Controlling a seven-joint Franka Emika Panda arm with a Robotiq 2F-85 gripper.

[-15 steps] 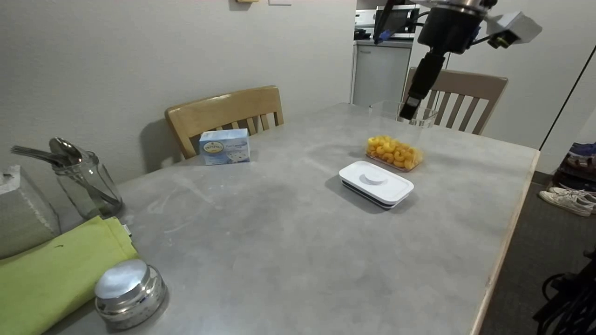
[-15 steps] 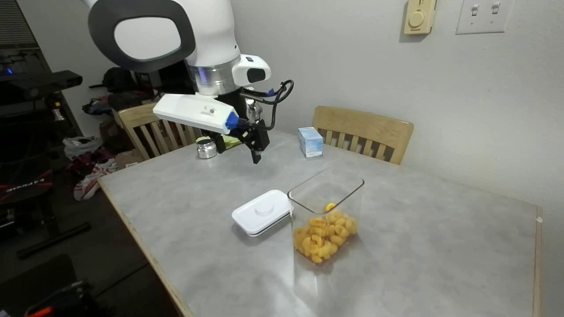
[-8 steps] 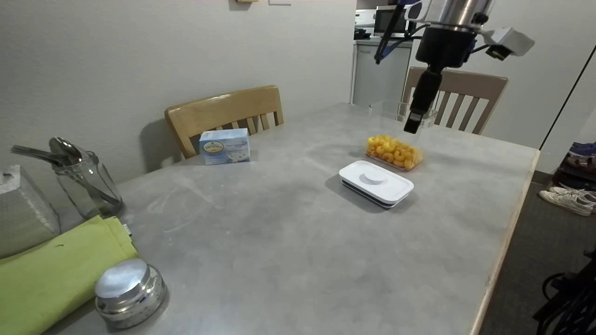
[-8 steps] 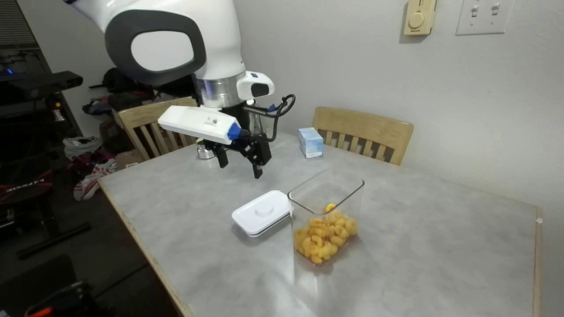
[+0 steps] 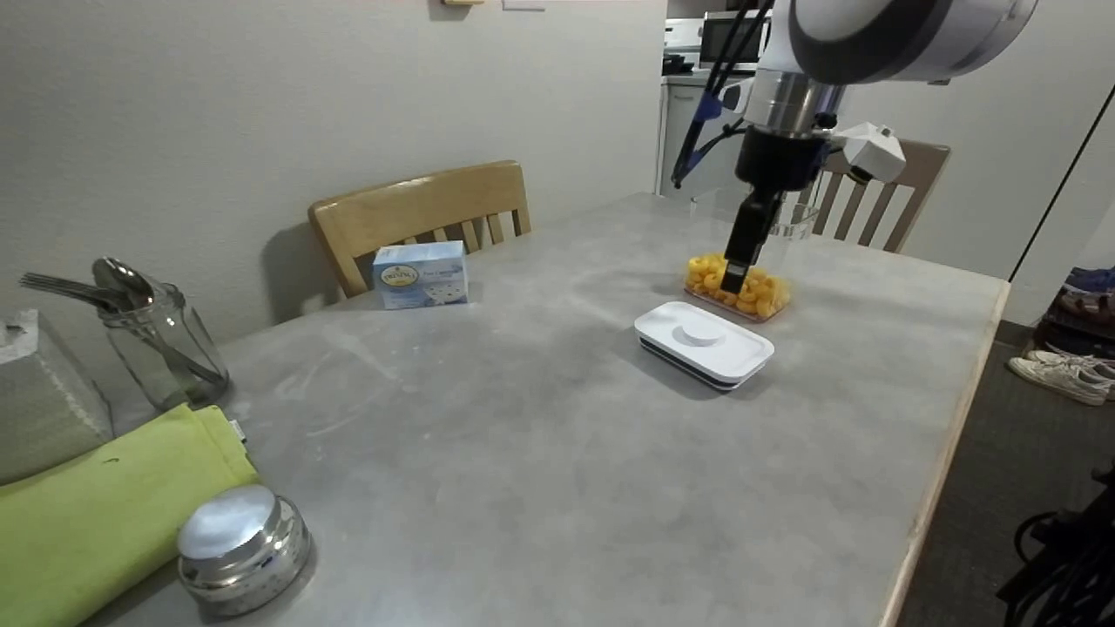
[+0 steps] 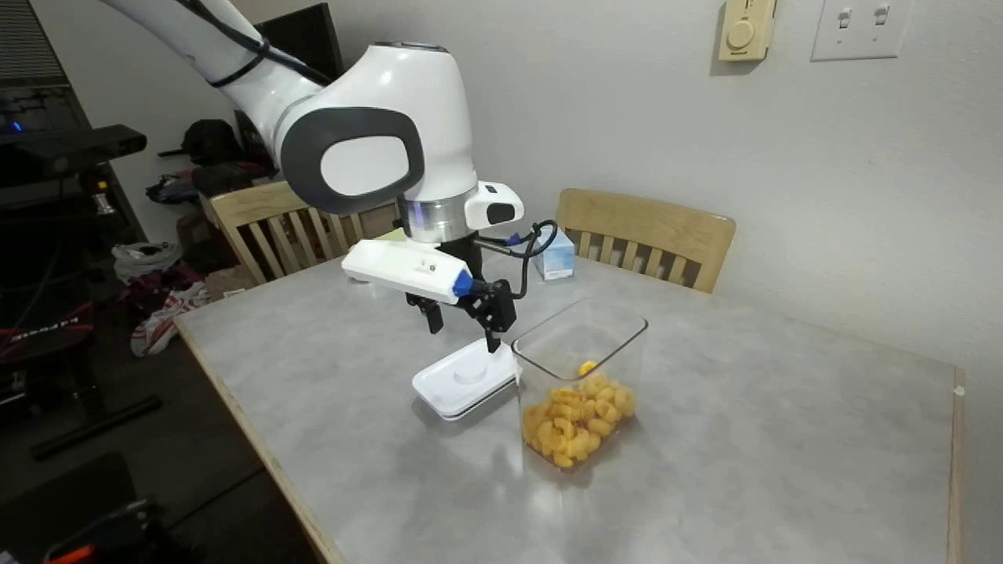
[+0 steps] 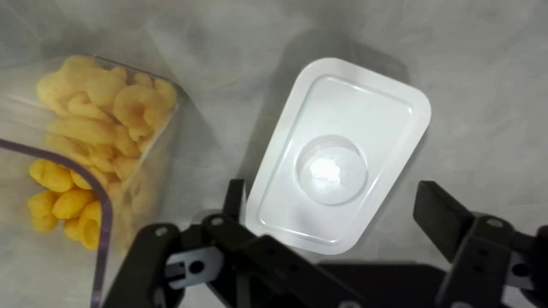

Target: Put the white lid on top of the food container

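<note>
The white lid (image 5: 736, 350) lies flat on the table, knob upward, in both exterior views and the wrist view. Close beside it stands the food container (image 6: 544, 368), a tall see-through tub, upright and uncovered, with yellow curled pieces at its bottom. Above the lid hangs my gripper (image 6: 463, 335), pointing down. In the wrist view the jaws stand wide apart with nothing gripped. The lid (image 7: 376, 111) shows below and between the fingers, turned at an angle to them. At the left of that view is the container's rim (image 7: 106, 209), near the left finger.
A blue-and-white box (image 5: 422, 275) stands near the wall-side chair (image 5: 418, 205). At one end of the table are a glass jar with cutlery (image 5: 170, 348), a green cloth (image 5: 122, 514) and a shiny round metal pot (image 5: 244, 549). The table edge (image 6: 258, 446) runs along one side.
My gripper has come down and across toward the lid, open throughout. The lid and the container have stayed in place.
</note>
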